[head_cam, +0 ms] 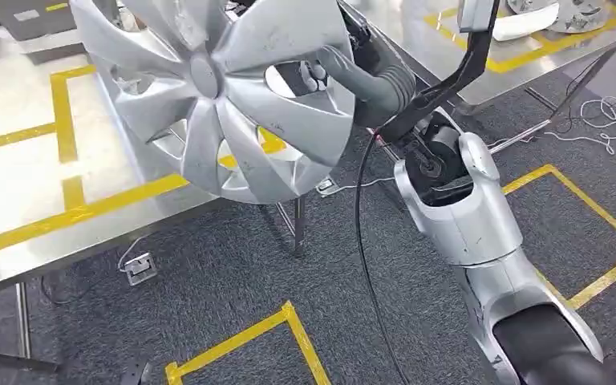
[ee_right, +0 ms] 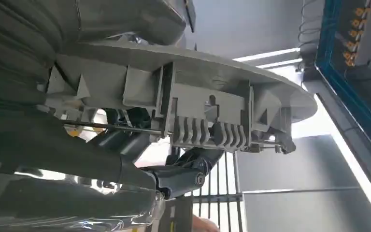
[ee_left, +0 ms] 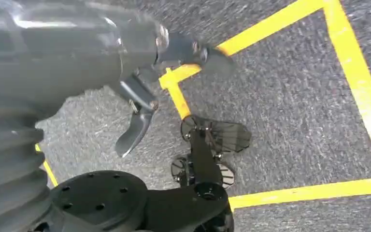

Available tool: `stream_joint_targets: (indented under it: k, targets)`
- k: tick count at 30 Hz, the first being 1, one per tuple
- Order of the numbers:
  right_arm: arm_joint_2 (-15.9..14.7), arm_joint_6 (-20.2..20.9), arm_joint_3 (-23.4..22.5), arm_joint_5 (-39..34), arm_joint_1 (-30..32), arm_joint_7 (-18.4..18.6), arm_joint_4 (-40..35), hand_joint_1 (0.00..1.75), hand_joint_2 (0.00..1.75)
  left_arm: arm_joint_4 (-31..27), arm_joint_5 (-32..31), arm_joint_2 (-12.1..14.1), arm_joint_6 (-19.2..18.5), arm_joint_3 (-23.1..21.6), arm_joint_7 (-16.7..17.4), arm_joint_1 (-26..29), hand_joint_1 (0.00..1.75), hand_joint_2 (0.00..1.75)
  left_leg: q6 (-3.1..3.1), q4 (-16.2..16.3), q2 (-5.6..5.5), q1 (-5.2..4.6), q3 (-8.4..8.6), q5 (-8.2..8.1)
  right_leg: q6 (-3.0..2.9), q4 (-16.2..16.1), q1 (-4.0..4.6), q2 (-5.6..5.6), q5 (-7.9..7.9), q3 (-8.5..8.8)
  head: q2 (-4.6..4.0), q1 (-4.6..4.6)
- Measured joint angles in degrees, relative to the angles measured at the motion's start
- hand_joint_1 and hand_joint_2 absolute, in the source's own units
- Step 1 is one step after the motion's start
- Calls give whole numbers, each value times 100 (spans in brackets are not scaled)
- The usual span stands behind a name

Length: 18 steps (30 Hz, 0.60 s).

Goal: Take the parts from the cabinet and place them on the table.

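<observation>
A large silver wheel cover (head_cam: 208, 80) hangs tilted above the near edge of the steel table (head_cam: 16, 160). My right hand (head_cam: 333, 68) holds it from behind, showing partly through a gap between the spokes. In the right wrist view the cover's ribbed back (ee_right: 198, 92) sits in my right hand (ee_right: 125, 169), with dark fingers (ee_right: 183, 176) hooked under its rim. My left hand (ee_left: 140, 72) hangs over the carpet with its fingers apart and nothing in it.
Yellow tape lines cross the table and mark boxes on the grey carpet (head_cam: 233, 337). A floor socket (head_cam: 140, 269) and loose cables (head_cam: 601, 120) lie on the floor. A second table (head_cam: 449, 48) at the back right carries more wheel covers (head_cam: 565, 12).
</observation>
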Motion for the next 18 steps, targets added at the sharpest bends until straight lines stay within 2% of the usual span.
stream_joint_targets:
  k: [2, 3, 4, 5, 7, 8, 9, 10, 11, 12, 13, 14, 15, 16, 17, 18]
  targets:
    - [20, 22, 0, -30, -9, 2, -2, 175, 175, 0, -2, 0, 0, -2, 15, 22, 0, 175, -88, -79, -131, 14, -1, 76, -25, -131, 2, -92, 32, 51, 0, 41]
    - [37, 31, 4, -48, -12, 2, 0, 175, 175, 0, -13, 0, -2, -4, 13, 33, 0, 175, -76, -63, 34, 1, -37, 39, 22, -352, -69, -179, 92, 134, 0, 51]
    - [70, 35, 11, -61, -9, 4, 2, 175, 175, -2, -35, 11, -6, -4, 15, 36, 0, 175, -105, 7, 390, -37, -96, -81, 47, -430, -55, -211, 144, 144, 0, 1]
    - [79, 46, 4, -90, -29, 4, 2, 175, 175, 0, -53, 15, -7, -4, 15, 27, 0, 175, -139, 272, 487, -13, -216, -309, 16, -444, -56, -263, 173, 130, 0, -55]
    - [79, 70, 5, -144, -21, 4, 9, 175, 175, 2, -70, 13, -18, -4, 15, 22, 0, 175, -208, 1105, 492, 30, -533, -715, 23, -429, -58, -391, 179, 102, 0, -118]
    - [81, 87, 11, -173, -3, 4, 22, 175, 175, 4, -72, 15, -20, -4, 15, 26, 0, 175, -244, 1374, 484, 42, -631, -781, 24, -420, -61, -452, 179, 94, 0, -164]
    - [90, 112, 13, -210, 12, 9, 39, 175, 175, 7, -74, 15, -20, -4, 13, 30, 0, 175, -277, 1381, 489, 50, -609, -720, 37, -400, -68, -511, 172, 80, 0, -197]
    - [96, 142, 13, -264, 18, 11, 57, 175, 175, 7, -76, 17, -29, -4, 11, 32, 0, 175, -310, 1144, 503, 60, -459, -545, 62, -368, -82, -565, 158, 66, 0, -234]
    - [107, 164, 11, -311, 16, 15, 59, 175, 175, 7, -81, 22, -28, -4, 7, 32, 0, 175, -335, 732, 555, 67, -206, -322, 103, -322, -103, -615, 131, 57, 0, -254]
    - [118, 192, 9, -380, 6, 20, 59, 175, 175, 7, -98, 24, -28, -4, 4, 31, 0, 175, -365, 231, 711, 75, 94, -103, 160, -247, -115, -655, 84, 42, 0, -280]
    - [136, 221, 7, -435, -4, 17, 57, 175, 175, 7, -107, 17, -28, -4, -4, 25, 0, 175, -391, 56, 998, 20, 171, -252, 208, -193, -99, -685, 44, 16, 0, -317]
    - [162, 260, -8, -507, -23, 19, 55, 175, 175, 2, -109, 11, -48, -2, -15, 24, 0, 175, -297, 22, 1088, 28, 156, -198, 250, -72, -11, -712, 1, -42, 0, -418]
    - [170, 295, -15, -542, -26, 28, 57, 175, 175, 9, -127, 24, -66, -2, -26, 30, 0, 175, -143, 68, 1009, 31, 125, -225, 238, -78, -12, -734, 11, -42, 0, -361]
    - [173, 326, -20, -568, -29, 46, 61, 175, 175, 13, -144, 24, -92, -2, -30, 30, 0, 175, -108, 69, 965, 16, 98, -217, 250, -91, -15, -800, 6, -24, 0, -282]
    - [184, 334, -33, -588, -28, 54, 72, 175, 175, 13, -173, 18, -125, -2, -30, 30, 0, 175, -71, 74, 901, 16, 90, -201, 259, -102, -23, -846, 5, -22, 0, -269]
    - [188, 334, -50, -599, -30, 57, 87, 175, 175, 15, -186, 17, -125, -2, -33, 24, 0, 175, -31, 58, 823, 27, 91, -183, 292, -60, -42, -855, -50, -26, 0, -271]
